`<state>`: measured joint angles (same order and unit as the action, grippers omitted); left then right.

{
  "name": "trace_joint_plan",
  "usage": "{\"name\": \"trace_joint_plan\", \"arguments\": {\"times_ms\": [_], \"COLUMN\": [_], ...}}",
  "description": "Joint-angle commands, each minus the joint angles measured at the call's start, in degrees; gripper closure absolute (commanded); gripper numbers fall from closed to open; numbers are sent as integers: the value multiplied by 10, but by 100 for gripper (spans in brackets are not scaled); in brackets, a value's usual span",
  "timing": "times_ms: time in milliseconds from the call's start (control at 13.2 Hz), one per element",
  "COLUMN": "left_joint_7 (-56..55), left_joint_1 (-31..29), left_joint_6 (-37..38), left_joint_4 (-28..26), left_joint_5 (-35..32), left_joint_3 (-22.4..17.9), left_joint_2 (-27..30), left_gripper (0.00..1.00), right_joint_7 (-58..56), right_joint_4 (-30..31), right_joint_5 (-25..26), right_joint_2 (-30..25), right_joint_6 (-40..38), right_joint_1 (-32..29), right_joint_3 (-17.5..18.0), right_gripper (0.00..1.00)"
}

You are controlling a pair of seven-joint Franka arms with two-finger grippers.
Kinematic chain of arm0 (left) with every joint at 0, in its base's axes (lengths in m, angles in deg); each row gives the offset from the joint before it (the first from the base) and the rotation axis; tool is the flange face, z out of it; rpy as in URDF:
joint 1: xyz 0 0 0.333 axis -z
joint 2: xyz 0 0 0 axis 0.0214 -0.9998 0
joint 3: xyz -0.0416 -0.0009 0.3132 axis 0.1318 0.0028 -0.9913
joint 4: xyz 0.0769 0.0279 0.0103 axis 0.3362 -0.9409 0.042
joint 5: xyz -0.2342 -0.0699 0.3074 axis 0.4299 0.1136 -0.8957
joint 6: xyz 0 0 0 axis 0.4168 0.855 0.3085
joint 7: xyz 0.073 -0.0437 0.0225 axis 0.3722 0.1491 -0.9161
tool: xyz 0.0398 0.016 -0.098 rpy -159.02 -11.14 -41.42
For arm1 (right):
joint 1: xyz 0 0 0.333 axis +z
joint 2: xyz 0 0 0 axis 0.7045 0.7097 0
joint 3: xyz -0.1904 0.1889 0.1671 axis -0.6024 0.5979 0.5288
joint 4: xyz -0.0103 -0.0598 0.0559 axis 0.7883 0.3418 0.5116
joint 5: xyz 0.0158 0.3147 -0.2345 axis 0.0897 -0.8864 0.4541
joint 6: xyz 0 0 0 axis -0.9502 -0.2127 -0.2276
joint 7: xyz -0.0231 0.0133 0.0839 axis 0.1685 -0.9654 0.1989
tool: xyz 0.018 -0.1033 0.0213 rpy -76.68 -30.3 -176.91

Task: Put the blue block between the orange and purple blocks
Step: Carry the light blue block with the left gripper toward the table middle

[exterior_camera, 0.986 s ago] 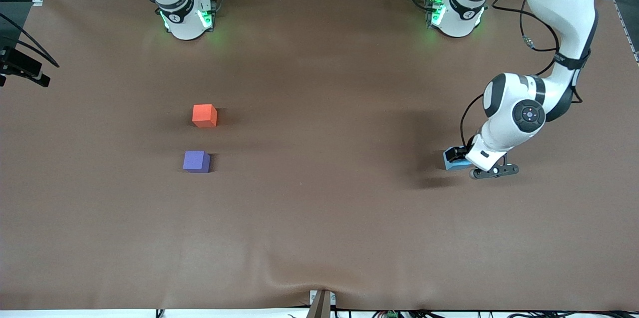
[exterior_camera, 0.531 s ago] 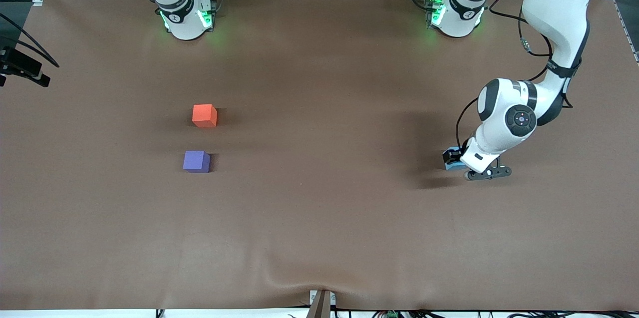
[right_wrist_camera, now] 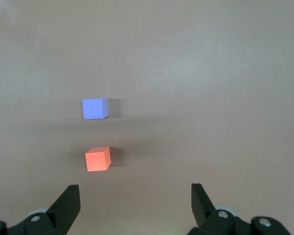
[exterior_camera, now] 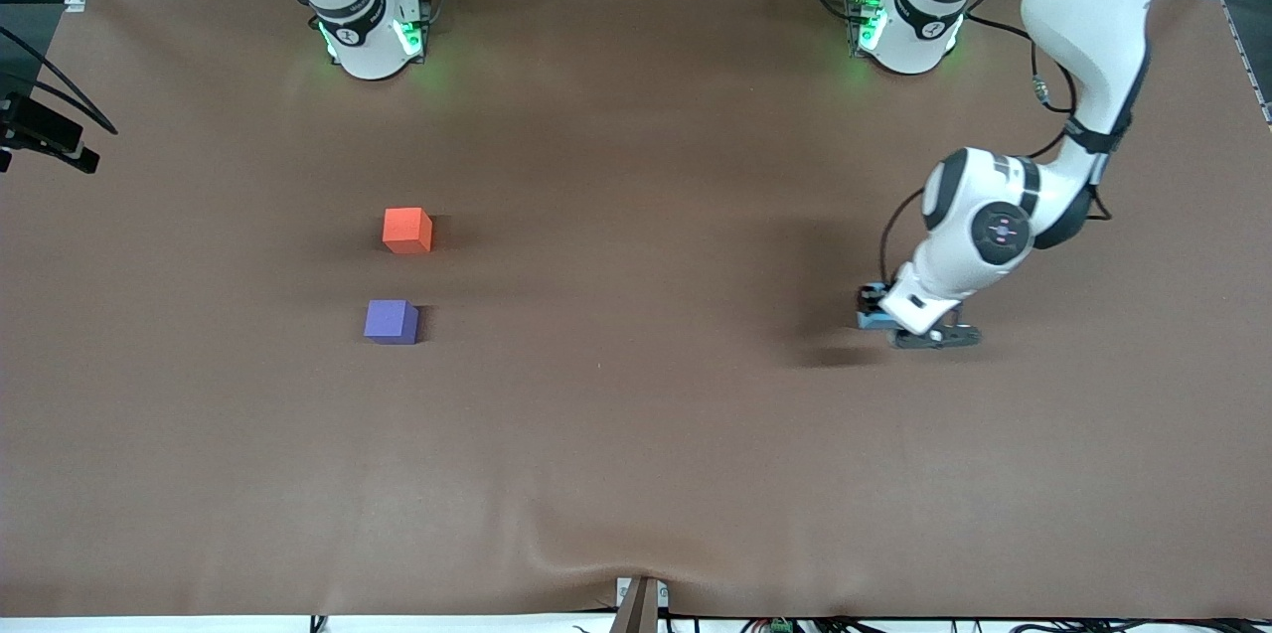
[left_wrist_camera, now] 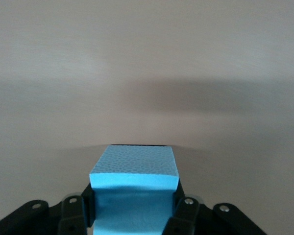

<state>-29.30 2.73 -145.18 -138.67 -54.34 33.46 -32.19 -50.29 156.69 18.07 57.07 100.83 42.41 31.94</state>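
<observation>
You have the small light sky-blue matte cube (left_wrist_camera: pixel 134 188) pinched between the two black fingers (left_wrist_camera: pixel 78 210) of the left gripper (exterior_camera: pixel 878 312), one finger pressed flat against each side face. In the front view only a sliver of that blue cube (exterior_camera: pixel 868 319) shows beside the white wrist, low over the brown table cover (exterior_camera: pixel 636 434) toward the left arm's end of the table; whether the cube touches the cover you cannot tell, though the left wrist view shows a dark shadow line under its leading edge. The small orange-red matte cube (exterior_camera: pixel 407 230) and the small violet-purple matte cube (exterior_camera: pixel 391 321) sit on the cover toward the right arm's end, well apart from the blue one. The purple cube lies nearer to the front camera than the orange one, with a bare strip of cover between them. The right arm waits up high by its base; its gripper (right_wrist_camera: pixel 135 203) hangs over the cover with fingers spread wide and holding nothing, and the right wrist view shows the orange cube (right_wrist_camera: pixel 98 158) and the purple cube (right_wrist_camera: pixel 94 108) below it.
</observation>
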Motion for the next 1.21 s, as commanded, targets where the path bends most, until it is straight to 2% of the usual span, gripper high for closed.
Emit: {"name": "trace_joint_plan", "arguments": {"times_ms": [0,76,303,607,759,910,1062,1138], "left_joint_7": [-29,-29,-38,-115,-124,-130,-131,-134], "left_joint_1": [11,29,138,252,316,397,468,488], "left_joint_6": [89,117,163,166,166,166,166,164], "left_joint_4": [48,78,185,309,373,433,457,462], "left_joint_5": [-7,-7,-7,-7,-6,-3,1,1], "left_joint_3": [72,90,91,83,52,-3,-62,-74], "left_joint_2": [27,23,-28,-114,-153,-193,-220,-228], "left_gripper": [100,100,100,100,100,100,100,100], "right_joint_7": [2,2,2,3,4,5,2,2], "right_joint_4": [-5,-5,-5,-5,-3,-1,-1,-2], "right_joint_5": [-10,-10,-10,-10,-9,-9,-9,-9], "right_joint_2": [4,5,5,6,7,7,12,22], "right_joint_6": [-3,-3,-4,-5,-8,-9,-10,-10], "right_joint_1": [-8,-8,-9,-9,-8,-7,-8,-5], "right_joint_3": [4,4,4,4,4,4,4,4], "right_gripper": [0,0,0,0,0,0,0,0]}}
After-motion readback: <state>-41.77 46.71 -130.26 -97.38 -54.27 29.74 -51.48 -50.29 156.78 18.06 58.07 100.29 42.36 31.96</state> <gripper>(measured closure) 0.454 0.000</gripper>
